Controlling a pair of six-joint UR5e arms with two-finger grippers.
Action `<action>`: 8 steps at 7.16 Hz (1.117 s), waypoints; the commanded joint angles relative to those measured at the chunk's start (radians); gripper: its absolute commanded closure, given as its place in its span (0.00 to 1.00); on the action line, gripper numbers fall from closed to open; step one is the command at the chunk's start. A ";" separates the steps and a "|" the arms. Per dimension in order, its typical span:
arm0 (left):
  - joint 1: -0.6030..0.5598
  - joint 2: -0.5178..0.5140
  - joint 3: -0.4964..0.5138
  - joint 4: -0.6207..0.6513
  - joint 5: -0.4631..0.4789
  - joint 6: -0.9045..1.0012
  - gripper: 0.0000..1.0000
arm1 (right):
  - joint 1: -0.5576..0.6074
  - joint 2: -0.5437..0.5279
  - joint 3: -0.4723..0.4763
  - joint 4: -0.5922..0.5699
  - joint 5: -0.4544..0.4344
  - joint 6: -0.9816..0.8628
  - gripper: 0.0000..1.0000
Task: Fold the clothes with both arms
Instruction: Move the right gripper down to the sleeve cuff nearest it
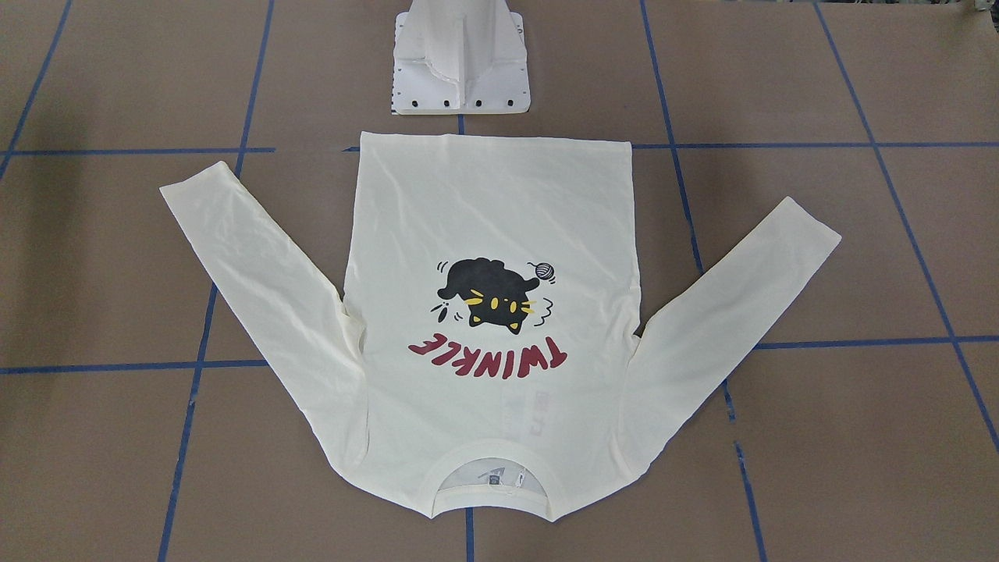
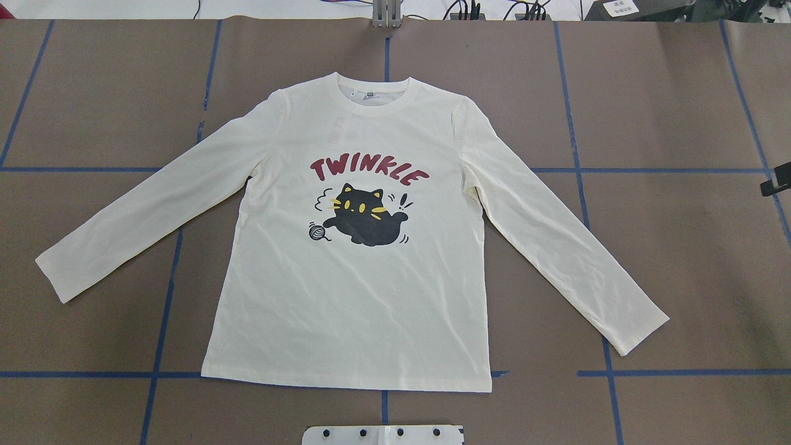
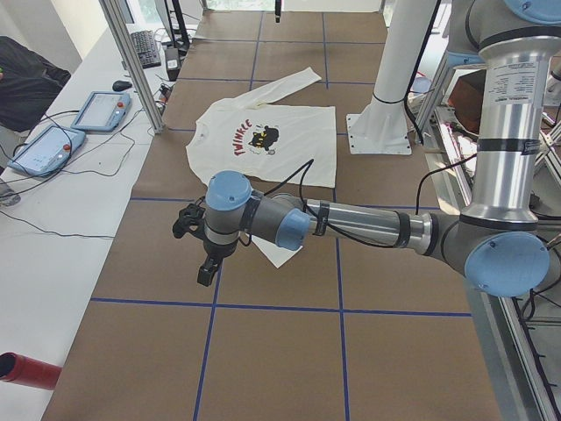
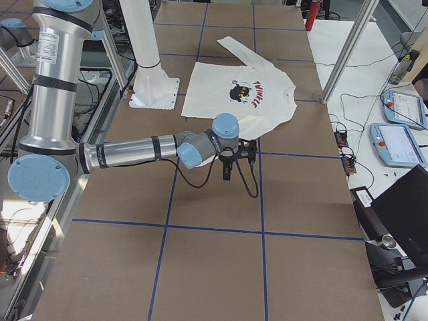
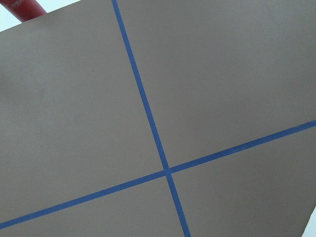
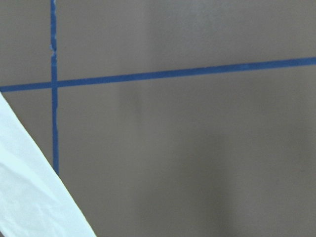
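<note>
The shirt (image 2: 346,309) is lying flat, print up, between the two claws. The left claw (image 3: 207,274) and right claw (image 4: 228,172) are hanging over the table (image 2: 680,278) just past its cuffs. I cannot tell whether either is open or closed.

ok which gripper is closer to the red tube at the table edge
Left. The left gripper hangs over the table on the red tube's side of the shirt; the right gripper hangs on the opposite side, the whole shirt between it and the tube.
</note>
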State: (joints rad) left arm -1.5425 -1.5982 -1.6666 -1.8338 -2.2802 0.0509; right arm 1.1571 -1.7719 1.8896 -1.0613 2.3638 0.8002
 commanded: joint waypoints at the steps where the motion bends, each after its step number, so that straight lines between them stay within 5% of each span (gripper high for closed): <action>1: 0.002 -0.005 0.017 -0.004 0.001 0.000 0.00 | -0.298 -0.099 0.093 0.179 -0.233 0.299 0.00; 4: 0.001 -0.005 0.019 -0.013 0.001 0.007 0.00 | -0.601 -0.107 0.157 0.158 -0.482 0.634 0.00; 8: 0.002 0.001 0.024 -0.033 -0.001 0.010 0.00 | -0.698 -0.070 0.112 0.081 -0.508 0.642 0.00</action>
State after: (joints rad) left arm -1.5406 -1.5974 -1.6450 -1.8623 -2.2810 0.0608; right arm 0.4772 -1.8431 2.0170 -0.9753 1.8535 1.4415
